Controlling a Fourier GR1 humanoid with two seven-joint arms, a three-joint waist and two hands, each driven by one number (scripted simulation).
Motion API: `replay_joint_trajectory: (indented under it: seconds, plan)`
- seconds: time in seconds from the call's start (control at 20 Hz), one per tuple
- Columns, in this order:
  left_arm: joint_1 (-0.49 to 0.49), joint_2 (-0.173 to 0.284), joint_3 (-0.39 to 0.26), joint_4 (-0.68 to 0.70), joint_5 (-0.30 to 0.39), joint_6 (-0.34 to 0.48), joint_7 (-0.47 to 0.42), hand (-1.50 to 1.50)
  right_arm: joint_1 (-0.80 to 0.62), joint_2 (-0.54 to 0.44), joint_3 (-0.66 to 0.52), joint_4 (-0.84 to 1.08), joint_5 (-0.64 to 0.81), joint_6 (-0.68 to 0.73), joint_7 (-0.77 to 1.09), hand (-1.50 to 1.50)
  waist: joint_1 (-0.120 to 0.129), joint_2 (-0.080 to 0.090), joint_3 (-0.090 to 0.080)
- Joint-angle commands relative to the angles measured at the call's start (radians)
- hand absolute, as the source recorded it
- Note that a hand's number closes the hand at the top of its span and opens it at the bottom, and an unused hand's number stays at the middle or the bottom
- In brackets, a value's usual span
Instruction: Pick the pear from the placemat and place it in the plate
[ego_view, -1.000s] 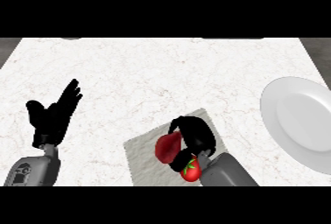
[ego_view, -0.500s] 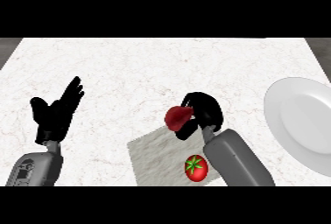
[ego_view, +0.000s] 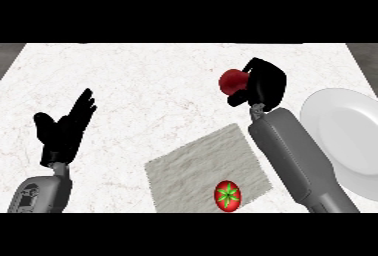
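A dark red pear (ego_view: 233, 81) is held in my right hand (ego_view: 262, 86), whose fingers curl round it above the counter, beyond the placemat's far corner. The grey placemat (ego_view: 203, 167) lies at the lower middle. The white plate (ego_view: 348, 135) sits at the right edge, just right of my right forearm. My left hand (ego_view: 65, 131) rests open at the left, fingers up, holding nothing.
A red tomato with a green star-shaped top (ego_view: 228, 196) lies on the placemat's near edge. The white marble counter (ego_view: 148, 80) stretches around everything.
My right hand has lifted the pear off the placemat and carried it up and to the right, closer to the plate. The tomato stayed on the mat. The left hand has not moved.
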Motion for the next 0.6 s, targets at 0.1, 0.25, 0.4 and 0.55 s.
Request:
replay_joint_trajectory:
  seconds: [0.1,0.25,0.4,0.55]
  plan:
    - [0.007,0.022,0.012,-0.007,-0.002,-0.007,0.015,0.00,-0.107,-0.069,-0.011,0.010,0.263,-0.087,0.225,1.50,-0.007,-0.004,0.000]
    - [0.016,0.031,0.039,0.018,0.016,-0.020,-0.028,0.00,-0.037,-0.044,-0.021,-0.072,0.347,-0.107,0.329,1.50,-0.020,-0.006,0.000]
    - [0.054,0.011,0.012,-0.050,0.015,-0.014,0.026,0.00,0.045,-0.074,-0.098,-0.157,0.322,-0.140,0.292,1.50,-0.020,-0.008,0.001]
    - [0.015,-0.007,0.012,0.009,-0.022,0.029,-0.014,0.00,0.079,-0.097,-0.163,-0.248,0.305,-0.098,0.277,1.50,-0.030,-0.006,0.001]
